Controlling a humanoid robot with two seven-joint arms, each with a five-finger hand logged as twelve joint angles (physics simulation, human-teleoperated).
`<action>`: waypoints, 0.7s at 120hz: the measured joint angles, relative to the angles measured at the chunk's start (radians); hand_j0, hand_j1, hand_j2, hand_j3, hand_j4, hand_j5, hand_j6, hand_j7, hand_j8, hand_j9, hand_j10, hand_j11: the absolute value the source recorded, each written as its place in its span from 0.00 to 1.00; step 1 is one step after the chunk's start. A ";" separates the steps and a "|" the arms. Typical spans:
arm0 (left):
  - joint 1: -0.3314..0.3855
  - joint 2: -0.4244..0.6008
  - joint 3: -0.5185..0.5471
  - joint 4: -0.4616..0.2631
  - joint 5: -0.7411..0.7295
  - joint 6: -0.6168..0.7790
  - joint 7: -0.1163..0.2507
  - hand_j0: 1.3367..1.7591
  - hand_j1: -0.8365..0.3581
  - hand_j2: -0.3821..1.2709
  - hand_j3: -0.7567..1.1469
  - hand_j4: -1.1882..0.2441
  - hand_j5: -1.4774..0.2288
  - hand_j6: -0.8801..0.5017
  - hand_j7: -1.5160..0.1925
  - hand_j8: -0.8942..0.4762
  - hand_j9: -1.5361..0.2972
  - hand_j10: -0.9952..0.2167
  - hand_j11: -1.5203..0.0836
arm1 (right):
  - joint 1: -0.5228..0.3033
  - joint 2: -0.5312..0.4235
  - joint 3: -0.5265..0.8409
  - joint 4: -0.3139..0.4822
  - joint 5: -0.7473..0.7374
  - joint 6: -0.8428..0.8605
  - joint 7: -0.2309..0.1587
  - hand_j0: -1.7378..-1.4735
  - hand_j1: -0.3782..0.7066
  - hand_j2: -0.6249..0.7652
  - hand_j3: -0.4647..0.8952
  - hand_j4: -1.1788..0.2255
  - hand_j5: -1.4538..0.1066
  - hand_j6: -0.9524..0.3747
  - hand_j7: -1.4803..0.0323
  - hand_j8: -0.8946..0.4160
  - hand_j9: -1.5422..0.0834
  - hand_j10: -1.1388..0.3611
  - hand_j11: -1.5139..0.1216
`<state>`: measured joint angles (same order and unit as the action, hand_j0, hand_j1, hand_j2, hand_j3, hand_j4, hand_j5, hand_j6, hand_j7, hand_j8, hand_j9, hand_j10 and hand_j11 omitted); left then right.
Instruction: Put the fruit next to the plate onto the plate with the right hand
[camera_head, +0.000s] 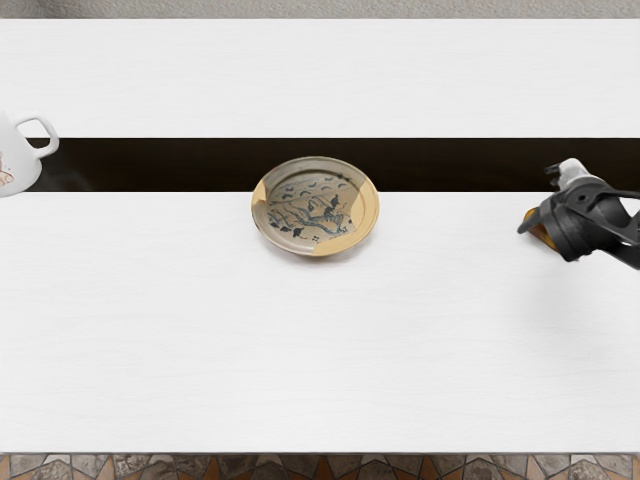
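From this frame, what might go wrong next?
1. Only an orange sliver of the fruit shows at the right robot hand, far from the plate; whether it is gripped is unclear, so it may slip in the carry.
2. The plate borders the dark gap; a fruit released off-centre might roll in.

White table is filling the view under soft, even light.

The white tabletop (320, 350) is stretching from 9 o'clock to 3 o'clock. A dark brown band (150, 165) is running straight across it just above the centre; whether it is a gap or a stripe cannot be told. Toward 12 o'clock more white surface (320, 80) is lying beyond the band, and a thin grey strip (320, 8) is showing at the very top edge. At 6 o'clock a narrow strip of patterned tile floor (320, 467) in brown, orange and grey is showing below the table's near edge.
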<state>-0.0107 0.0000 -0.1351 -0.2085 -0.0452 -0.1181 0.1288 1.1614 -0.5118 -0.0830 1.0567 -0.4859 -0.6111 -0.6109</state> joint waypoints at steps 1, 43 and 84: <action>0.000 0.000 0.000 0.000 0.000 0.000 0.000 0.76 0.99 0.23 0.40 0.83 0.87 0.64 0.89 0.65 0.84 0.82 0.95 | 0.000 0.000 0.000 0.000 0.000 0.000 0.000 0.30 0.29 0.42 0.34 0.67 0.73 0.53 0.77 0.50 0.76 0.60 0.73; 0.000 0.000 0.000 0.000 0.000 0.000 0.000 0.76 0.99 0.23 0.40 0.83 0.87 0.64 0.89 0.65 0.84 0.82 0.95 | 0.003 -0.100 -0.027 0.152 -0.003 0.000 0.000 0.30 0.32 0.41 0.34 0.65 0.71 0.51 0.75 0.48 0.73 0.58 0.71; 0.000 0.000 0.000 0.000 0.000 0.000 0.000 0.76 0.99 0.23 0.40 0.83 0.87 0.64 0.89 0.65 0.84 0.82 0.95 | 0.001 -0.123 -0.037 0.181 -0.004 0.000 0.000 0.30 0.34 0.41 0.34 0.63 0.69 0.50 0.73 0.46 0.72 0.57 0.70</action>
<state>-0.0107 0.0000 -0.1352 -0.2086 -0.0451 -0.1181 0.1288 1.1623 -0.6350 -0.1205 1.2374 -0.4894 -0.6112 -0.6109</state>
